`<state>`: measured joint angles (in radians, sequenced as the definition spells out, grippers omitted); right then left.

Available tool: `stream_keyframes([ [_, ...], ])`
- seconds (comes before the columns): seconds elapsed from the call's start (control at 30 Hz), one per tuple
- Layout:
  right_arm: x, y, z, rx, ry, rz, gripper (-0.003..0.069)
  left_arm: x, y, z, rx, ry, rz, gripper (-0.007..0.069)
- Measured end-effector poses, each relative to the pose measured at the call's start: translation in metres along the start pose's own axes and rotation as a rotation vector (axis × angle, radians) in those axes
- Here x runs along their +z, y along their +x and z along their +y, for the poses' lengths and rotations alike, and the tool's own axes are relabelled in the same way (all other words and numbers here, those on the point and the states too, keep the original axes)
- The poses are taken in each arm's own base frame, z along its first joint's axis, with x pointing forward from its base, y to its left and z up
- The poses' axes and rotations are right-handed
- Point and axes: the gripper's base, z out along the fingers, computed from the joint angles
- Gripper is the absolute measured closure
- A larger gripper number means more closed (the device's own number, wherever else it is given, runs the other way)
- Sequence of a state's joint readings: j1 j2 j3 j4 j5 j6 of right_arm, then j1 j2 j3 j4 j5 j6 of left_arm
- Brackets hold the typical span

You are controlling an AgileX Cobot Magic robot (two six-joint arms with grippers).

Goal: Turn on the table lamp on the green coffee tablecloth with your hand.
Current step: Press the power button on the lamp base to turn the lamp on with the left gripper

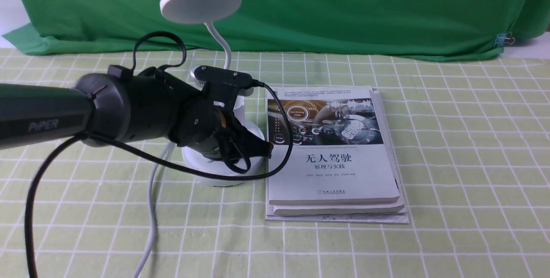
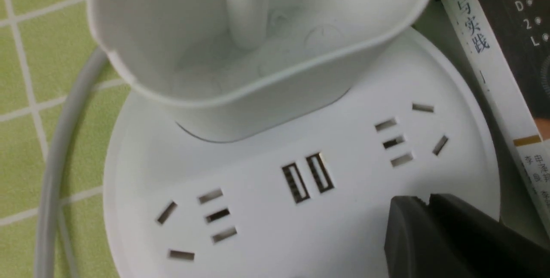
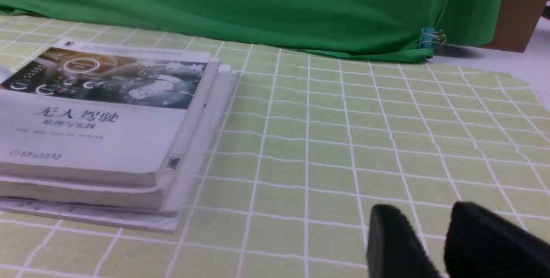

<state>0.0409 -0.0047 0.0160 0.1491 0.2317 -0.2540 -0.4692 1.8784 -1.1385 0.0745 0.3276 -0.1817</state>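
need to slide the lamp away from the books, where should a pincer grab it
Likely the thin neck of the table lamp, just above the holder, coming from the robot's left: the base is too wide, and the books crowd its right.

Bright, even light across our three views.
We see only soft shadows under the books (image 1: pixel 335 215) beside the left end effector (image 1: pixel 268 149); its fingers (image 2: pixel 429 239) blur close to our wrist lens, as does the right end effector (image 3: pixel 434 230), while the tablecloth (image 3: pixel 343 140) beyond it is sharp.

White lamp (image 1: pixel 200 1) upright on gridded tablecloth (image 1: pixel 451 140)
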Motion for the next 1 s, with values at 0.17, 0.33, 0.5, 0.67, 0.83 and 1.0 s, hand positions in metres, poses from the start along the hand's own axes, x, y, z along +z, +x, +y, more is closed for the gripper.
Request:
stream_keyframes([
  [0.17,0.000,0.000,0.000,-0.001,0.000,0.000,0.0414,0.004,0.008,0.001,0.012,0.005,-0.025,0.0601],
  [0.33,0.000,0.000,0.000,-0.001,0.000,0.000,0.0414,0.005,0.011,0.000,0.013,0.013,-0.059,0.0601],
  [0.5,0.000,0.000,0.000,0.000,0.000,0.000,0.0414,-0.001,0.010,0.000,0.009,0.016,-0.072,0.0601],
  [0.67,0.000,0.000,0.000,0.000,0.000,0.000,0.0414,-0.025,0.007,0.000,-0.003,0.020,-0.091,0.0601],
  [0.83,0.000,0.000,0.000,0.000,0.000,0.000,0.0414,-0.082,-0.011,-0.002,-0.006,0.041,-0.256,0.0601],
  [1.0,0.000,0.000,0.000,0.000,0.000,0.000,0.0414,-0.107,0.007,0.001,-0.004,0.038,-0.250,0.0601],
])
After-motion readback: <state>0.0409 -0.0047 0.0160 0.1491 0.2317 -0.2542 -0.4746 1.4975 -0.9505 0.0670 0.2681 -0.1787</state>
